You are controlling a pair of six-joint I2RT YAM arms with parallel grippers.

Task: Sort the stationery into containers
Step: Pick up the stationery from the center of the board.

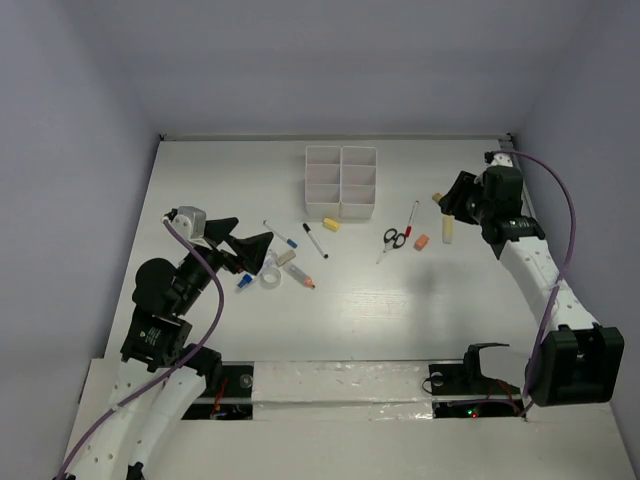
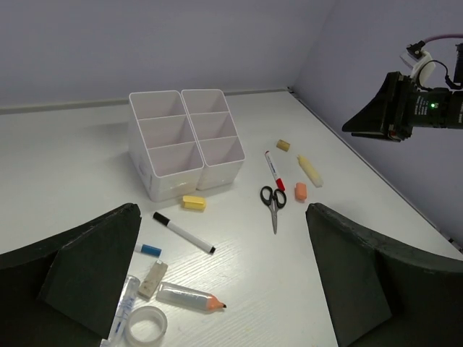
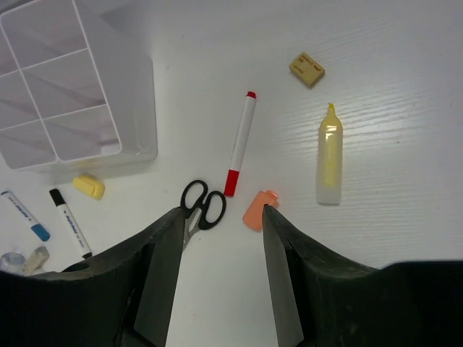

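Note:
The white compartment tray (image 1: 341,182) stands at the back centre, its compartments showing nothing inside. Stationery lies scattered in front of it. A yellow eraser (image 1: 331,224), black-capped pen (image 1: 315,241), blue-capped pen (image 1: 281,236), tape roll (image 1: 270,277) and orange-tipped tube (image 1: 300,277) are on the left. Black scissors (image 3: 202,204), a red-capped pen (image 3: 241,142), an orange eraser (image 3: 259,210) and a yellow tube (image 3: 329,155) are on the right. My left gripper (image 1: 250,245) hangs wide open above the tape roll (image 2: 145,325). My right gripper (image 3: 221,217) is part open up by the tan eraser and yellow tube, holding nothing.
A small tan eraser (image 3: 307,69) lies beyond the yellow tube, near the right wall. A blue-capped clear tube (image 2: 148,249) and a small grey block (image 2: 153,279) sit by the tape roll. Grey walls close in the table on three sides.

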